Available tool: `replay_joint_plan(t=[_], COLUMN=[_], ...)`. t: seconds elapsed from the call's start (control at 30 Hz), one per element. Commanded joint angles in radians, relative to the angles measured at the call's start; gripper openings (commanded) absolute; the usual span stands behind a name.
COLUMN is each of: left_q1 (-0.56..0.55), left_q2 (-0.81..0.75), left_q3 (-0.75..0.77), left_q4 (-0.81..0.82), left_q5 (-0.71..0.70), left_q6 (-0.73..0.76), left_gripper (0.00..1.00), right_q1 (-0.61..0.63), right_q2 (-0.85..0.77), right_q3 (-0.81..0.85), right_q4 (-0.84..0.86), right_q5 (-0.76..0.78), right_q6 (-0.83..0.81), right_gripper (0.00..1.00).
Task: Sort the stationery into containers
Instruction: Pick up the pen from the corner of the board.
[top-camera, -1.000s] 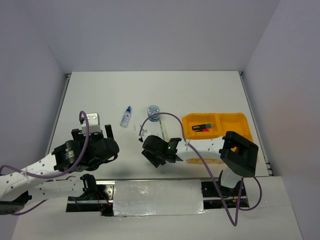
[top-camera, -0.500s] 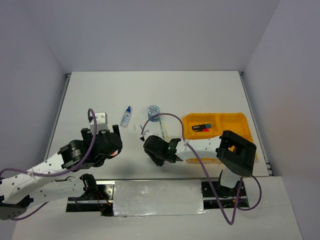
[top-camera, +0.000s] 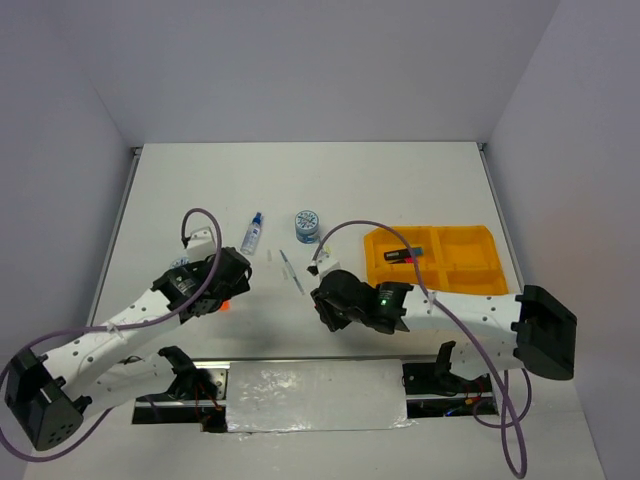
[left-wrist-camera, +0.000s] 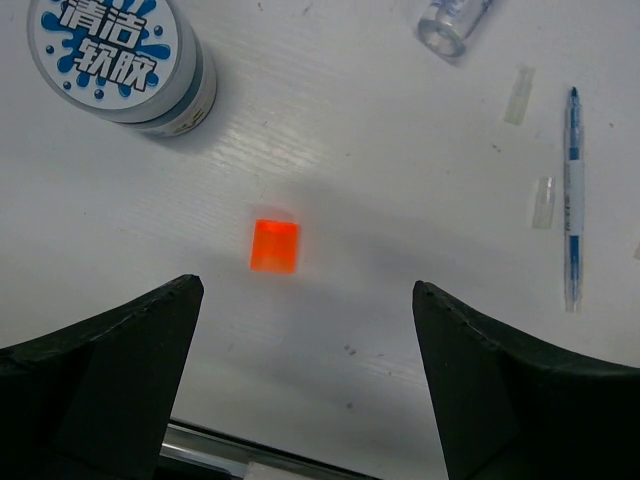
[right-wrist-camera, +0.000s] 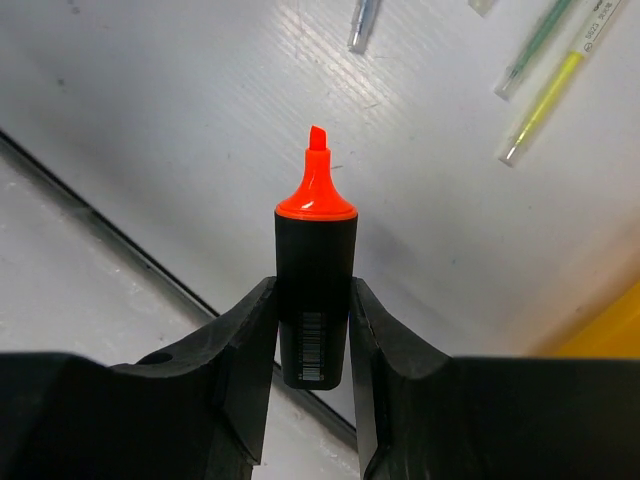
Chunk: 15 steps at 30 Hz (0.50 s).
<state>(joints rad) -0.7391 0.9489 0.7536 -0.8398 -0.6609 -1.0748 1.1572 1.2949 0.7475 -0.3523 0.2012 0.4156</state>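
Observation:
My right gripper is shut on a black highlighter, whose bare orange tip points away from the wrist, above the table. In the top view, that gripper hangs left of the orange-yellow tray, and two highlighters lie in the tray's far left compartment. My left gripper stands open with nothing between its fingers. The highlighter's orange cap lies just ahead of it. Around it lie a blue-white pot, a clear bottle and a thin blue pen.
The blue-white pot and the blue-capped bottle stand mid-table. A yellow pen and a greenish pen lie ahead of my right gripper. The table's metal front edge runs close behind the left fingers.
My right gripper has closed on the highlighter and shifted slightly right, with its arm stretched out to the right. The left arm has moved down and slightly right, arriving over the orange cap.

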Motion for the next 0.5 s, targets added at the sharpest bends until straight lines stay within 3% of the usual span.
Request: replay_joint_plan(t=[0.0,0.27,0.47], left_q1=[0.061,0.222,0.288], left_q2=[0.031,0.125,0.203], left_q3=[-0.039,-0.151,-0.221], left_q4=[0.096,0.287,0.383], left_q5=[0.058,0.205,0.265], left_q6=[0.019,0.122,0.157], left_gripper=[0.99,0.99,0.9], right_q1=[0.024,0.101,0.176], right_q2=[-0.057,-0.141,-0.215], right_q3=[-0.016,0.003,0.012], right_q4=[-0.024,-0.096,-0.114], right_q5=[0.023,0.082,0.096], right_q6=[0.025,0.061,0.094], right_gripper=[0.0,0.0,0.0])
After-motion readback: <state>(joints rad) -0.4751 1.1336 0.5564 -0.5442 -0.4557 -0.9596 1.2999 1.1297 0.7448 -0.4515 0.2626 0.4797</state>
